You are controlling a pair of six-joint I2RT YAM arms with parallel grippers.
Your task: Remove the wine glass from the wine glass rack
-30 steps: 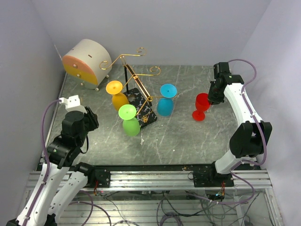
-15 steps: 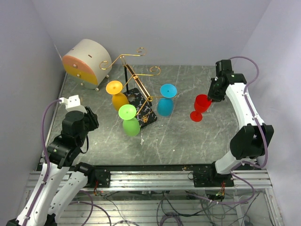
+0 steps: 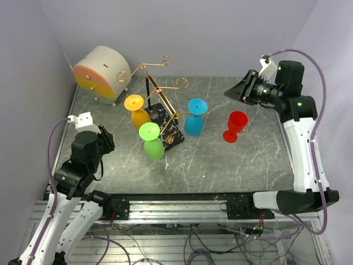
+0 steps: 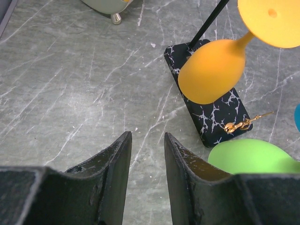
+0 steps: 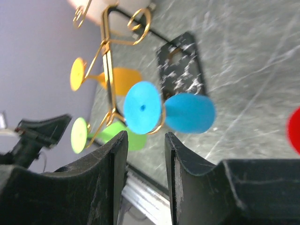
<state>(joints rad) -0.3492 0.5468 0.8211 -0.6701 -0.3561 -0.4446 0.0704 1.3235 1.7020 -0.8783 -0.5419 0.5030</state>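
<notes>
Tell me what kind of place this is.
Likely a robotics lab test cell: the left arm and right arm are bolted to a metal rail, loose cables hang below, and plain walls box in a tabletop holding props like the wine glass rack.

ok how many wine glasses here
4. The orange glass, the green glass and the blue glass hang upside down on the wine glass rack; the red glass stands on the table to its right. None seems hidden.

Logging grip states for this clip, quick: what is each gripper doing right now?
Left gripper: open, nothing between its fingers.
Right gripper: open, holding nothing; the red wine glass stands clear of it.
</notes>
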